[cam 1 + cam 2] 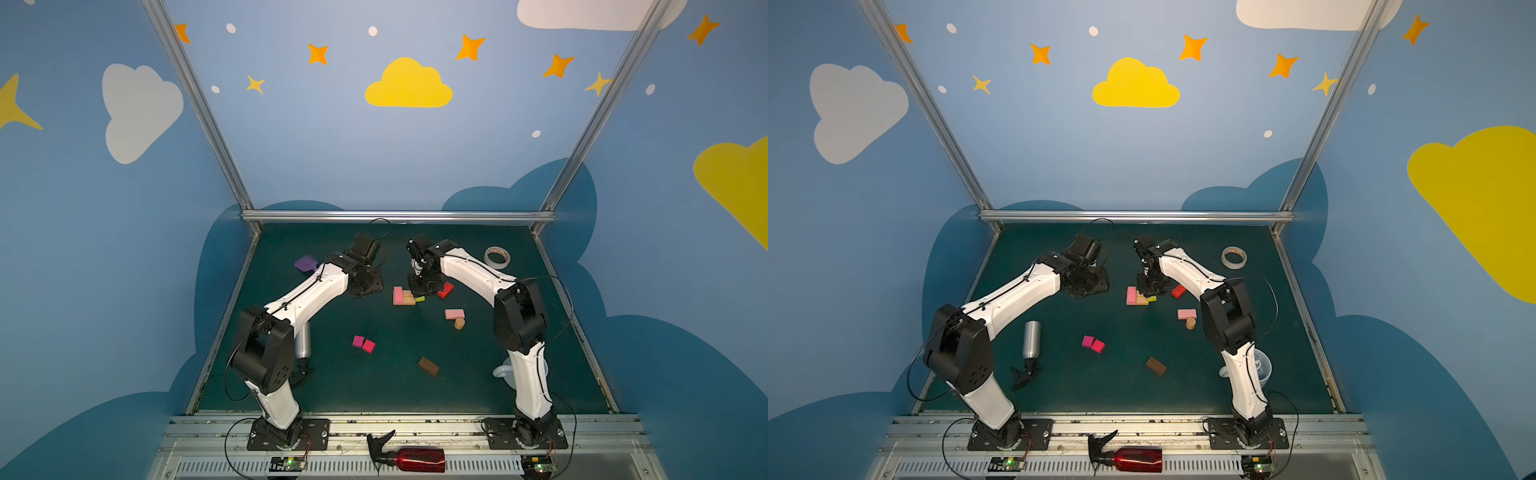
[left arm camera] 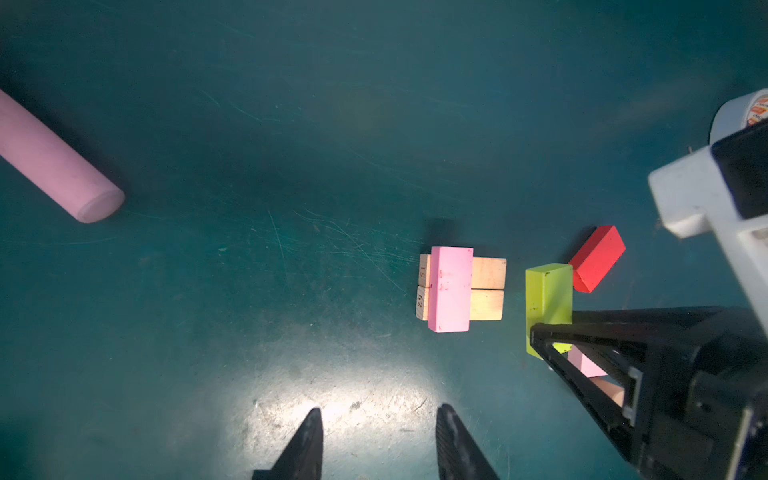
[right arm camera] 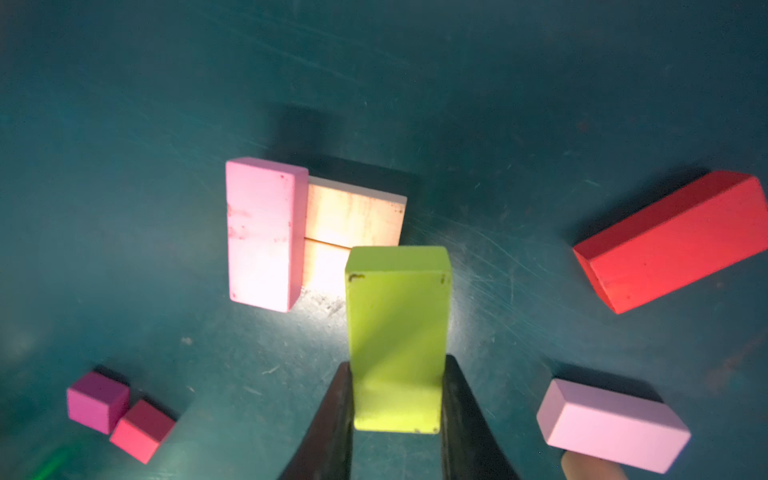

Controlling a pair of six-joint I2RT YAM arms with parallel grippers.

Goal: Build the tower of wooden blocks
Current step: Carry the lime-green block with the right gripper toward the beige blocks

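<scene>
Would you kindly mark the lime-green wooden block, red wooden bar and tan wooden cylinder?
lime-green wooden block (image 3: 397, 332): right wrist view, broad face.
red wooden bar (image 2: 598, 255): left wrist view, top face.
tan wooden cylinder (image 1: 459, 323): in a top view, middle.

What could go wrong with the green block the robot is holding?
The right tool grips the green block near one end only, so it might tip when it is set down. It might also bump the pink block, which sticks out past the tan blocks, and push it off.
</scene>
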